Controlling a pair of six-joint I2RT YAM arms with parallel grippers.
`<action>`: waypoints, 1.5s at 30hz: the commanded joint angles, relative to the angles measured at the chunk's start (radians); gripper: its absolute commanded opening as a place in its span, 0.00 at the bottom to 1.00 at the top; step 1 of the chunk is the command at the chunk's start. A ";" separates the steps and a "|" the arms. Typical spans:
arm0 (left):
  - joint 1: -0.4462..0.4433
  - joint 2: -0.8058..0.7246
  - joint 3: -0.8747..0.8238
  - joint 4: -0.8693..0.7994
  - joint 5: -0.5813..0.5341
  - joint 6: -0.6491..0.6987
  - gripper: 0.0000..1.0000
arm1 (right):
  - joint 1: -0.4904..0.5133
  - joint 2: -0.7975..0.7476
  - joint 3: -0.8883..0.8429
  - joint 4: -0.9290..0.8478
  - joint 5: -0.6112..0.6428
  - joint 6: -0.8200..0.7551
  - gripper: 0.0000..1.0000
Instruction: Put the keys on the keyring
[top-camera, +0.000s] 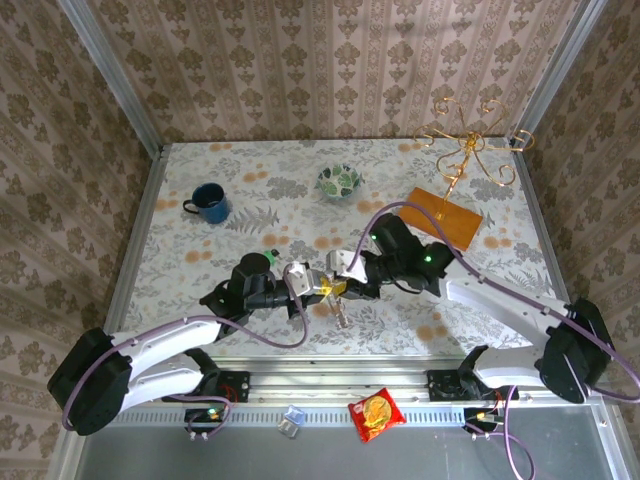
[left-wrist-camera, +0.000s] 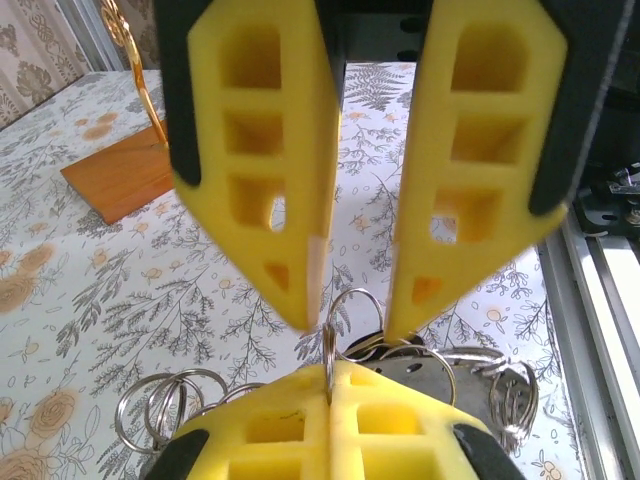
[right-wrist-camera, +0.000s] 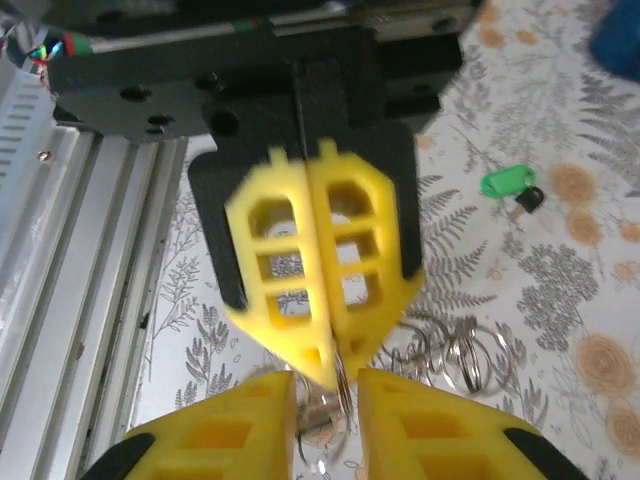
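Note:
My left gripper (top-camera: 318, 287) is shut on a thin silver keyring (left-wrist-camera: 328, 345) that stands edge-on between its yellow pads (left-wrist-camera: 290, 420). More silver loops and a flat grey key (left-wrist-camera: 455, 378) hang behind that ring, and a small metal bunch (top-camera: 340, 312) dangles under the two grippers. My right gripper (right-wrist-camera: 328, 405) faces the left one tip to tip. It is open, its fingers (left-wrist-camera: 290, 270) either side of the ring's loop. A green-headed key (right-wrist-camera: 508, 183) lies apart on the cloth.
Several silver rings (right-wrist-camera: 455, 355) of the held bunch hang beside the grippers. A blue mug (top-camera: 208, 203), a patterned bowl (top-camera: 340, 182) and a gold stand on an orange base (top-camera: 445, 212) sit farther back. The metal rail (top-camera: 330, 385) runs along the near edge.

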 joint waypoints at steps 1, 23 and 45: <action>-0.004 -0.030 -0.014 0.079 -0.004 0.001 0.00 | -0.034 -0.059 -0.091 0.188 -0.047 0.164 0.25; -0.008 -0.035 -0.051 0.173 -0.015 -0.033 0.00 | -0.034 -0.002 -0.107 0.179 -0.081 0.289 0.31; -0.005 -0.038 -0.095 0.278 -0.054 -0.063 0.00 | -0.052 -0.036 -0.137 0.261 -0.104 0.315 0.26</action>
